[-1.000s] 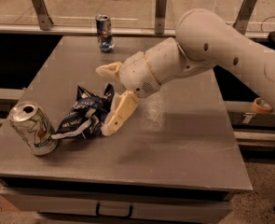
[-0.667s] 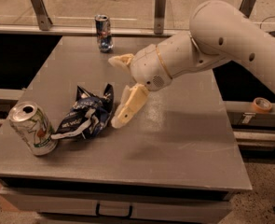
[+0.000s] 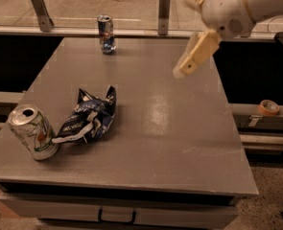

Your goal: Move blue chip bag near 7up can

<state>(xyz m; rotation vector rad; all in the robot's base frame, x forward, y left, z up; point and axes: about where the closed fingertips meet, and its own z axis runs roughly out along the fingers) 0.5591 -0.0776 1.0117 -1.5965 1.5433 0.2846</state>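
Observation:
The blue chip bag (image 3: 88, 117) lies crumpled on the grey table (image 3: 179, 128) at the front left. Its left end touches or nearly touches the 7up can (image 3: 31, 132), which stands slightly tilted at the table's front left edge, white-silver with green and red marks. My gripper (image 3: 183, 35) is raised above the table's back right part, well away from the bag. Its cream fingers (image 3: 196, 56) are spread open and hold nothing.
A slim blue and silver can (image 3: 106, 34) stands at the back of the table. A roll of tape (image 3: 268, 108) lies on a ledge to the right. Rails and metal posts run behind the table. A drawer handle (image 3: 116, 217) shows below the front edge.
My gripper has pulled away from the chip bag, rising and moving to the back right. The bag and the 7up can stay where they were.

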